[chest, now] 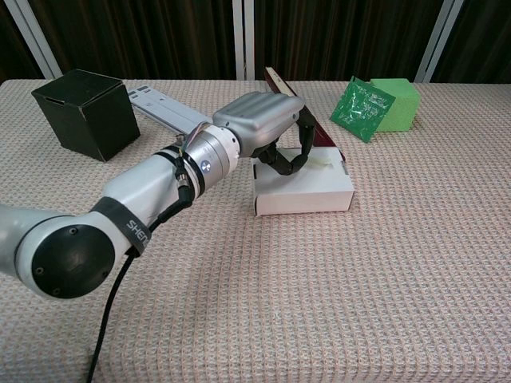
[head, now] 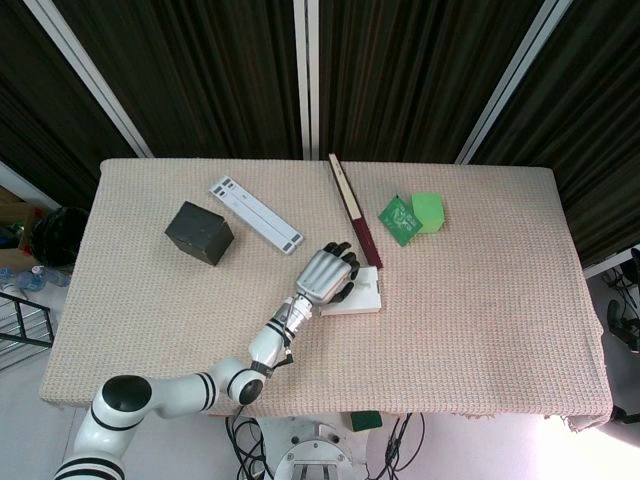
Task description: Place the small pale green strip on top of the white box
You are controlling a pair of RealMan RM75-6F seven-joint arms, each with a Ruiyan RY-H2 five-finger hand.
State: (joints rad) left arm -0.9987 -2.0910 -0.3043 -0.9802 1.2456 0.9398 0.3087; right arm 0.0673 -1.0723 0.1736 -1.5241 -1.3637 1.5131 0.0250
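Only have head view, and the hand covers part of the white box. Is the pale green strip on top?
Observer: Yes. Chest view shows the pale green strip lying flat on the white box, toward its far edge.
Operator: Hand clear of it?
Observer: Cannot tell. The left hand hovers low over the box; its curled fingers sit at the strip's left end, contact unclear.

Count of items on your worktop [head: 480, 300]
You have one white box [chest: 307, 190], one pale green strip [chest: 323, 160], one black box [head: 199, 232], one white rail [head: 255, 214], one dark red bar [head: 355, 210], one green cube [head: 429, 211], one green packet [head: 399, 220], one robot hand [chest: 263, 124].
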